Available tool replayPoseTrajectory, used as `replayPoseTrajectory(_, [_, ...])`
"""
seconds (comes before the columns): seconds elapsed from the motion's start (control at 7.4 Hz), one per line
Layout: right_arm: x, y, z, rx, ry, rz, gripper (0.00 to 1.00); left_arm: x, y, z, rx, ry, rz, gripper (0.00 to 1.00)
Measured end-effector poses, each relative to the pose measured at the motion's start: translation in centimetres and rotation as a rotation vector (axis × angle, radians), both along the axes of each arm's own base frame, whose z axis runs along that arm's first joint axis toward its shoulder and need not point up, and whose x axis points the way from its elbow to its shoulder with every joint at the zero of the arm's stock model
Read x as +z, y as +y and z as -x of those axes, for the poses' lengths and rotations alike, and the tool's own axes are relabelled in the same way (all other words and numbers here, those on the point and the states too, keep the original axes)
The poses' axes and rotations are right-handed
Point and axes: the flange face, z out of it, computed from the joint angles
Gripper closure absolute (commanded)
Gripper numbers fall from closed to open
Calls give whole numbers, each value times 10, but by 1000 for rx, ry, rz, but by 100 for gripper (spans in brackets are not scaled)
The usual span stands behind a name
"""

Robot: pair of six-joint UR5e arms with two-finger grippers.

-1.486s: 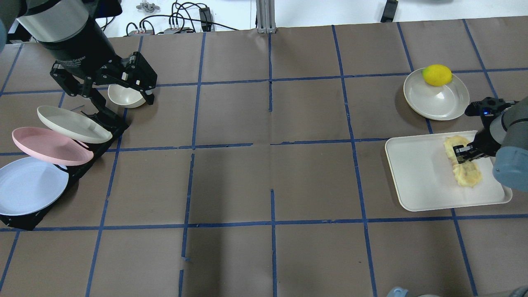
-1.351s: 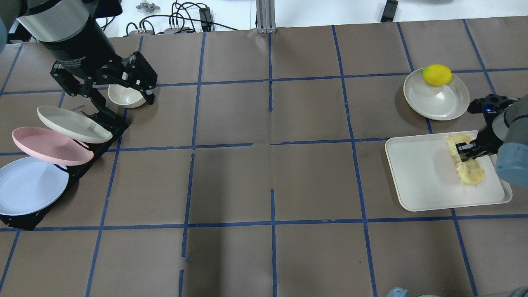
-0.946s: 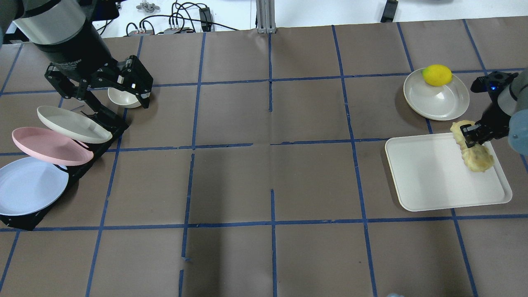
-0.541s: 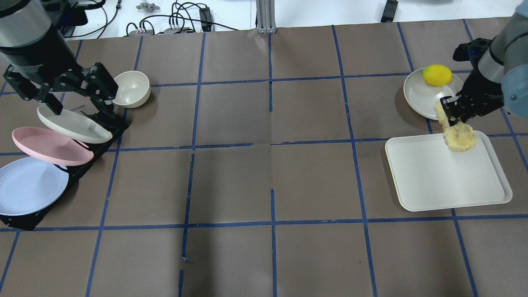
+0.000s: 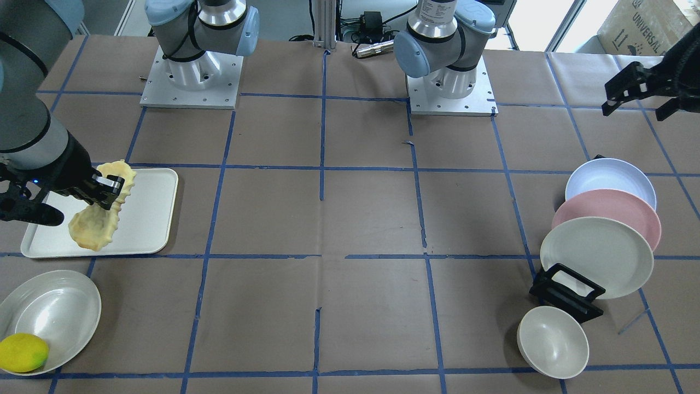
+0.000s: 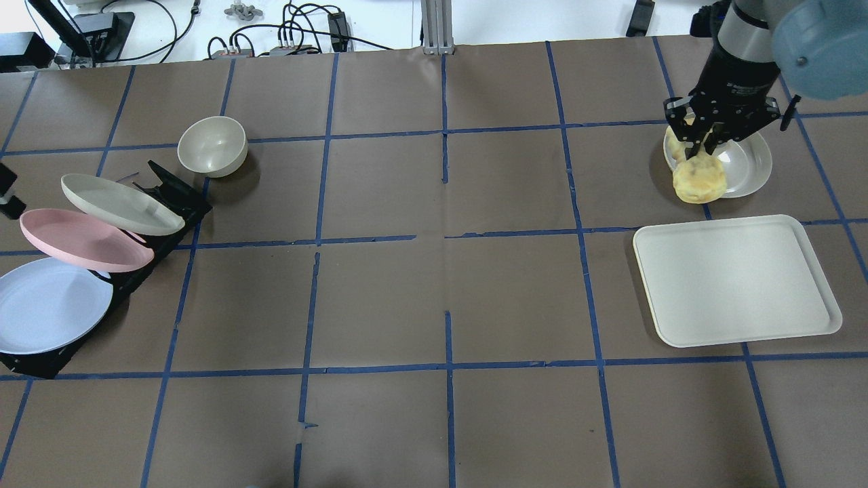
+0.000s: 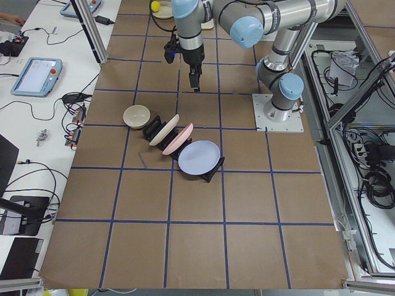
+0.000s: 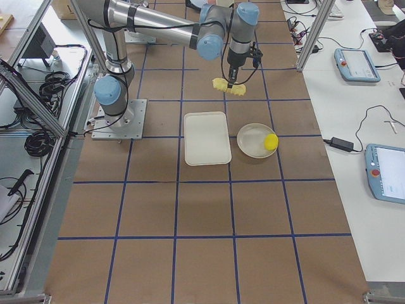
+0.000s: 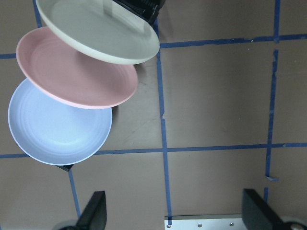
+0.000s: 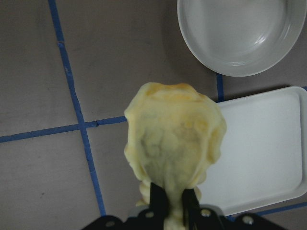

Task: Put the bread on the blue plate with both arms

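My right gripper (image 6: 703, 144) is shut on the bread (image 6: 698, 181), a pale yellow ruffled loaf that is held near its middle in the air. In the right wrist view the bread (image 10: 172, 143) hangs from the gripper (image 10: 173, 203) above the table, with the tray's left edge behind it. The blue plate (image 6: 47, 305) leans lowest in a black rack at the table's left end. In the left wrist view my left gripper (image 9: 175, 215) is open and empty, high above the blue plate (image 9: 60, 127). In the front-facing view my left gripper (image 5: 634, 106) is raised near the rack.
A pink plate (image 6: 81, 238) and a cream plate (image 6: 119, 203) lean in the same rack. A cream bowl (image 6: 211, 146) stands beyond it. A white tray (image 6: 736, 281) lies at the right. A white plate (image 6: 746, 166) holds a lemon (image 8: 271, 140).
My right gripper has lifted the bread off the tray and carried it up and away, over the white plate's edge. My left arm has swung from the bowl out of the overhead view's left side.
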Motion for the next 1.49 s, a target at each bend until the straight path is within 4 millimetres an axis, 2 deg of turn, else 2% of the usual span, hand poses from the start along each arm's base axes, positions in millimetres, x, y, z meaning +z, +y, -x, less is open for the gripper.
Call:
replayPoseTrajectory(0.27, [12,-10,-54,-65,-1,-16,76,-37,17,-97,-37,88,-39,0])
replayPoseTrajectory(0.41, [16,-10,-69,-84,-11,-23,75,-61,24,-140,-52,133,-45,0])
replayPoseTrajectory(0.68, [22,-3,-76,-85,-22,-37,75,-122,27,-217,-81,211,-14,0])
replayPoseTrajectory(0.81, [25,2,-74,-72,-26,-42,75,-155,22,-244,-79,248,4,0])
replayPoseTrajectory(1.08, [23,6,-70,-57,-30,-53,71,-217,2,-271,-77,298,37,2])
replayPoseTrajectory(1.22, [22,7,-69,-55,-30,-55,71,-238,-4,-274,-78,319,35,4])
replayPoseTrajectory(1.49, [23,8,-68,-55,-30,-55,71,-262,-14,-269,-82,347,19,11])
